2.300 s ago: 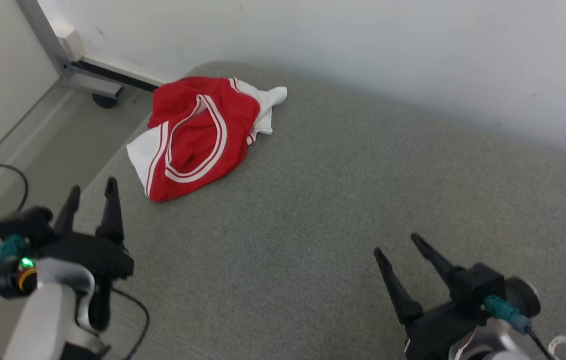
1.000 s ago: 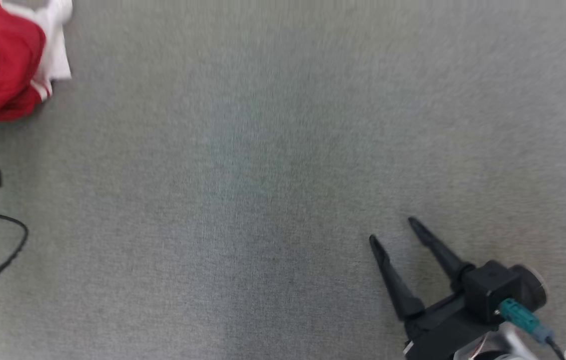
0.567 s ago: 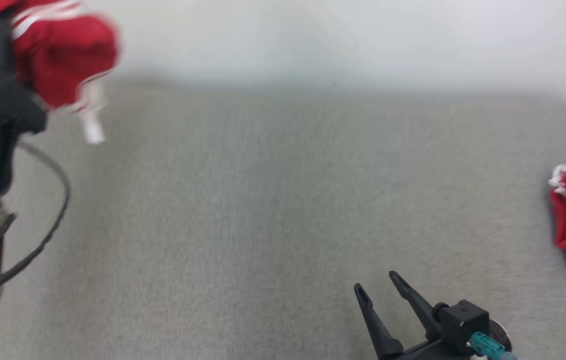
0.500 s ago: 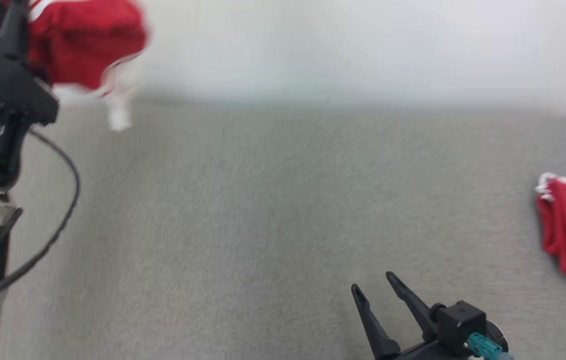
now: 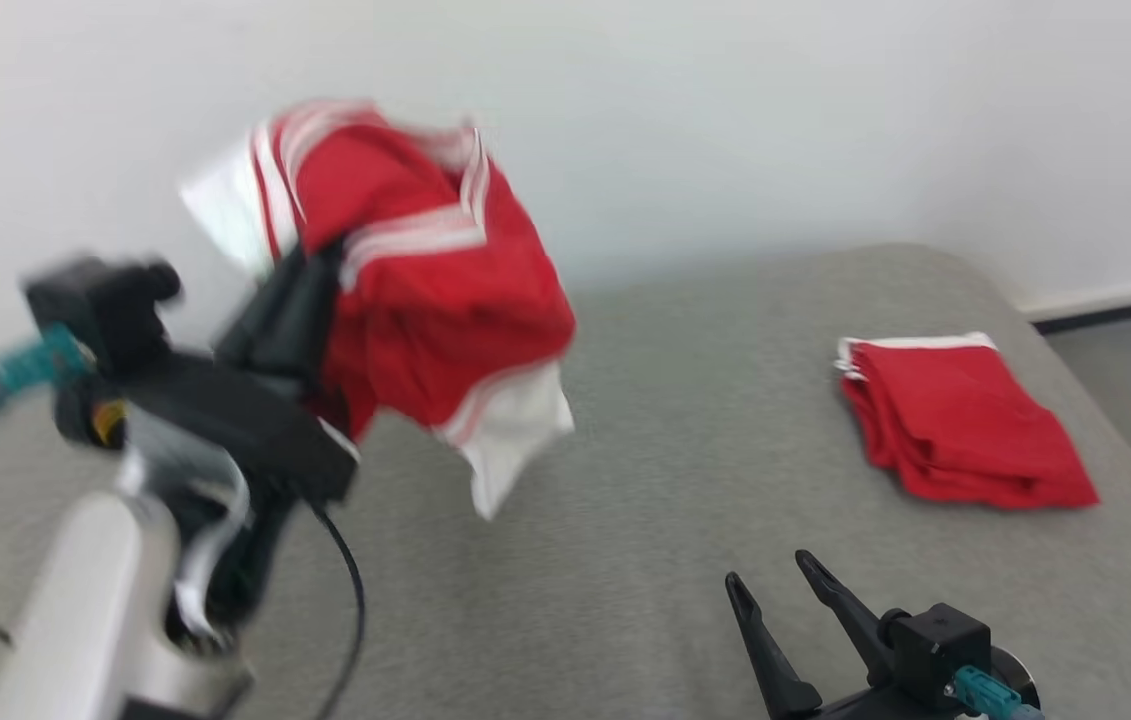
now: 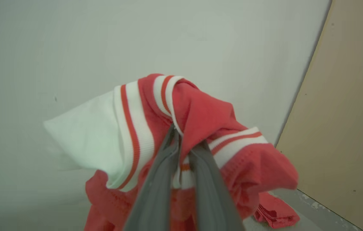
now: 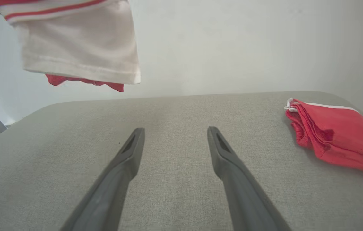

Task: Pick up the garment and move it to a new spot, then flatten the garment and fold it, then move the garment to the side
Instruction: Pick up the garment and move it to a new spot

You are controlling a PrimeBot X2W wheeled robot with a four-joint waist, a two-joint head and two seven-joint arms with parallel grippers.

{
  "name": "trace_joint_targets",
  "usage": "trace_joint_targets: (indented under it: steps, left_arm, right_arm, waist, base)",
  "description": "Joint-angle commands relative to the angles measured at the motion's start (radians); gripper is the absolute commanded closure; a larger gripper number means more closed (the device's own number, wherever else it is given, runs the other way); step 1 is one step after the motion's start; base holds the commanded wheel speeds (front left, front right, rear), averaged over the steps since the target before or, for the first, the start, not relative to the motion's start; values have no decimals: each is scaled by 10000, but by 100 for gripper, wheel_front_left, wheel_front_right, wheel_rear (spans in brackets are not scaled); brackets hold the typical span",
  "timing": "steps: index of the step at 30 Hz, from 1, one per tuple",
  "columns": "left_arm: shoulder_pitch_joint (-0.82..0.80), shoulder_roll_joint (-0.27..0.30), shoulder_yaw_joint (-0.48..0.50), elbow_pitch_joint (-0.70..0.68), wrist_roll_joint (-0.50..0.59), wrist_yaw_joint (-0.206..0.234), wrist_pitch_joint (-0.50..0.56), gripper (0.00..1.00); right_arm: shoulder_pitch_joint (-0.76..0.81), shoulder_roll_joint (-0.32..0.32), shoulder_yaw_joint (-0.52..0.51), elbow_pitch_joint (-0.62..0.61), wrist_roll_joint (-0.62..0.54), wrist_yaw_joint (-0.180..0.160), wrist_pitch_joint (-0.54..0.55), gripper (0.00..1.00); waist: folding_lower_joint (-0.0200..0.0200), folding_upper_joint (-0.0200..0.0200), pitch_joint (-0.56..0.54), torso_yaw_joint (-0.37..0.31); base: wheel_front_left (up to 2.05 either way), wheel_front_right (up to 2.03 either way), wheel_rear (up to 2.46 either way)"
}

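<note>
left gripper [image 6: 184, 141]: clamping the garment [image 6: 200, 115] by its striped trim; left wrist view is showing this sharply.
garment: hanging clear above the left part of the grey cushion [image 5: 645, 560]; right wrist view is showing the gap.
right gripper [image 7: 175, 129]: hovering spread wide, empty, over the front.
folded red cloth [image 5: 965, 425]: lying beside the right edge.

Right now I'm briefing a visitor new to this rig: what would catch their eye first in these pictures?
The red and white garment, bunched and hanging in the air at upper left, clamped in the left end effector. Next, a folded red garment lying at the right of the grey surface, and the right end effector, open, at the bottom.
</note>
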Motion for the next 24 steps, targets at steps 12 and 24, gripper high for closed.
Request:
trace_joint_targets:
  steps: [12, 24]
  left_arm:
    - [3195, -1045, -399, 2854, 368, 947, -1794, 100]
    - [4767, -1522, 594, 2658, 1135, 215, -4640, 0]
  right_arm:
    - [-101, -43, 170, -98, 121, -20, 12, 0]
    - [141, -65, -224, -26, 85, -20, -132, 0]
  waist:
    - [3, 2, 531, -2325]
    - [3, 2, 71, -1385]
  base:
    - [0, 0, 0]
    - [0, 0, 0]
